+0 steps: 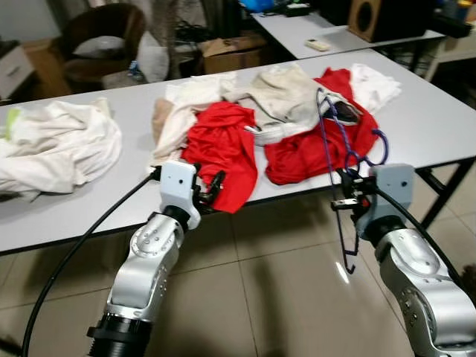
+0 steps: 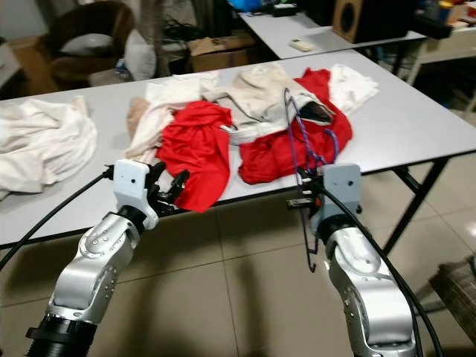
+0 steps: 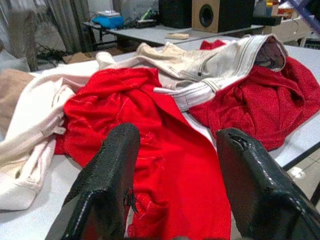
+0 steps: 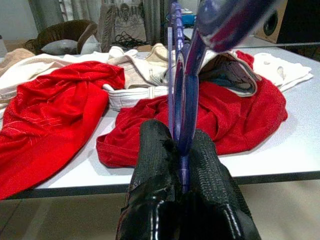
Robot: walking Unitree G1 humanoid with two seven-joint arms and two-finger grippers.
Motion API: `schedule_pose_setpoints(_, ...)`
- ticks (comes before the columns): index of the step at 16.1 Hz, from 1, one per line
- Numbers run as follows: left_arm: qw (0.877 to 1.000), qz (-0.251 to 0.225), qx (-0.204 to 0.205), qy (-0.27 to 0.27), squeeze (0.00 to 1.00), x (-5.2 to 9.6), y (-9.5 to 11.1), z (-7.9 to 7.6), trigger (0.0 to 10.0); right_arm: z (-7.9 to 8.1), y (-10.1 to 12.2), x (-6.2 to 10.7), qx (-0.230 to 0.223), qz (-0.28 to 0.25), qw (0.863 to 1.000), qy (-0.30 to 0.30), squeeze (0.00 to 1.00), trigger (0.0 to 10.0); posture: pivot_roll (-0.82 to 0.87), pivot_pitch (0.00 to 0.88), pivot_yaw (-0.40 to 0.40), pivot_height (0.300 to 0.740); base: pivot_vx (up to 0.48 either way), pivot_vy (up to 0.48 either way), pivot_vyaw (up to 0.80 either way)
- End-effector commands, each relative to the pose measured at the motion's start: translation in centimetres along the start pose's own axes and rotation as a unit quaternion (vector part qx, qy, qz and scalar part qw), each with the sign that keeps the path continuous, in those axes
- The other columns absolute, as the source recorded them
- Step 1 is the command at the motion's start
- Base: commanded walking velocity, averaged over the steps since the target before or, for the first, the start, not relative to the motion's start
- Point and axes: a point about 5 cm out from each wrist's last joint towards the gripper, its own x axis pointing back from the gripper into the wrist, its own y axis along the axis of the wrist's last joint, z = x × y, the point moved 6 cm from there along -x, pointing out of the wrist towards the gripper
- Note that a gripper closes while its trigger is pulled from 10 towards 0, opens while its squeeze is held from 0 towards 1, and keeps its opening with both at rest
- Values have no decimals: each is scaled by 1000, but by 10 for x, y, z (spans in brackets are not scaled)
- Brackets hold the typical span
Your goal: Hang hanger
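Note:
A dark blue hanger stands upright at the table's front edge, its lower end hanging below the tabletop. My right gripper is shut on the hanger, which runs up between the fingers. A red garment lies on the grey table and droops over the front edge. My left gripper is open just in front of that red garment, its fingers empty. A second red garment lies behind the hanger.
A heap of cream and beige clothes lies mid-table, and a white pile at the left end. Behind stand a brown armchair, a second table and a speaker. Tiled floor lies below.

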Motion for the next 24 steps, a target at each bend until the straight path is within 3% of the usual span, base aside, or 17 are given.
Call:
schedule_pose_setpoints(1,1000,-3,-1,17,0,-1,1,9,10000,7,9,0,7,-17,1000,18,0,10000,-105,0,115,740,0,0,0)
schedule_pose_setpoints(2,999,14,-11,36,0,-1,-6,19,10000,1,5,0,6,-16,1000,8,0,10000,-107,0,122,740,0,0,0)
schedule_pose_setpoints(4,999,-4,-6,33,0,-3,2,23,10000,0,10,-4,1,-26,1000,4,0,10000,-107,0,123,740,0,0,0)
schedule_pose_setpoints(5,999,-27,8,33,0,-4,13,24,10000,11,10,-8,18,-22,999,27,0,10000,-103,0,99,740,0,0,0)
schedule_pose_setpoints(6,999,-27,8,33,0,-4,13,24,10000,11,10,-8,18,-22,999,27,0,10000,-103,0,99,740,0,0,0)
schedule_pose_setpoints(7,998,-38,24,50,0,-2,15,30,10000,23,9,-9,31,-19,998,54,0,10000,-103,0,93,740,0,0,800)
schedule_pose_setpoints(13,996,-47,41,70,0,7,11,42,10000,43,8,-13,29,-29,994,98,0,10000,-81,0,72,740,312,0,667)
schedule_pose_setpoints(19,994,-44,81,57,0,7,3,33,10000,34,13,-12,44,-48,995,74,0,10000,-96,0,68,740,371,0,0)
schedule_pose_setpoints(24,993,-46,88,56,0,6,0,26,10000,27,14,-16,47,-47,995,71,0,10000,-95,0,40,740,385,0,0)
